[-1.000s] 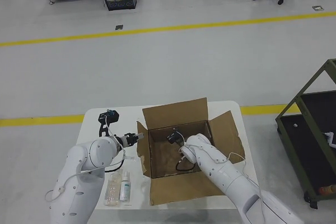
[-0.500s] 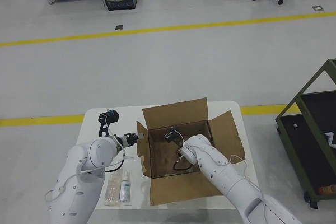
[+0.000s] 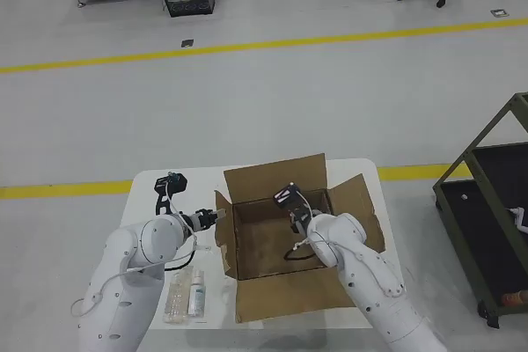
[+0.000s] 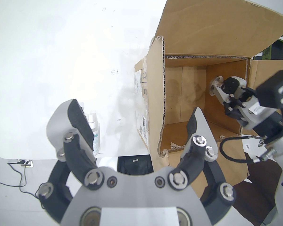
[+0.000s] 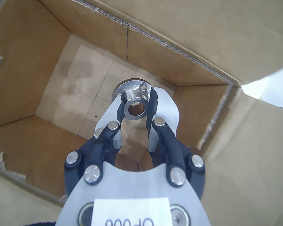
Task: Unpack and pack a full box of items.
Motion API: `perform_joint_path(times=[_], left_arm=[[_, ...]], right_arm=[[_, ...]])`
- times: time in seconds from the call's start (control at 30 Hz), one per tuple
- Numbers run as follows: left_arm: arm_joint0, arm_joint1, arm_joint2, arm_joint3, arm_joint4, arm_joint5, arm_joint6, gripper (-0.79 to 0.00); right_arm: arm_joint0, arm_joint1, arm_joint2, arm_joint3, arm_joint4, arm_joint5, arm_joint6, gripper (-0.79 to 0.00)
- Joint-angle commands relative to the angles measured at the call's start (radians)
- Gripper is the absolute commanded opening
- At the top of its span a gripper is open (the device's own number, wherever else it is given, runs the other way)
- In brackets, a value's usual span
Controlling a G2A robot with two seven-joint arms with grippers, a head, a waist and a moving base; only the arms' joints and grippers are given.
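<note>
The open cardboard box (image 3: 273, 231) stands on the white table (image 3: 343, 169), its flaps spread. My right gripper (image 5: 135, 109) hangs over the box's inside, shut on a metal flange bushing (image 5: 133, 95). In the left wrist view the same right gripper (image 4: 222, 90) holds the bushing (image 4: 214, 86) near the box's far inner wall. The box floor (image 5: 89, 90) below it shows bare cardboard. My left gripper (image 4: 139, 125) stands open, holding nothing, just outside the box's left wall (image 4: 155, 99), and in the top view the left gripper (image 3: 213, 215) sits at that wall's rear corner.
Two small bottles (image 3: 187, 295) lie on the table in front of the left arm, also seen as bottles (image 4: 94, 128) beside a finger. A green cart (image 3: 502, 229) stands on the floor to the right. Torn cardboard scraps (image 4: 173, 145) cling to the box's rim.
The right arm has risen out of the box's depth, carrying the bushing. The left arm has stayed put.
</note>
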Motion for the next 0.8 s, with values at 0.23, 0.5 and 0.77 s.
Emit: perform_joint_path(times=[0.23, 0.5, 0.77], left_arm=[[0.0, 0.0, 0.0, 0.0, 0.0, 0.0, 0.0, 0.0], [0.0, 0.0, 0.0, 0.0, 0.0, 0.0, 0.0, 0.0], [0.0, 0.0, 0.0, 0.0, 0.0, 0.0, 0.0, 0.0]], right_arm=[[-0.168, 0.035, 0.146, -0.242, 0.013, -0.088, -0.11, -0.785], [-0.21, 0.046, 0.167, -0.258, -0.041, -0.129, -0.178, -0.785], [-0.21, 0.046, 0.167, -0.258, -0.041, -0.129, -0.178, -0.785]])
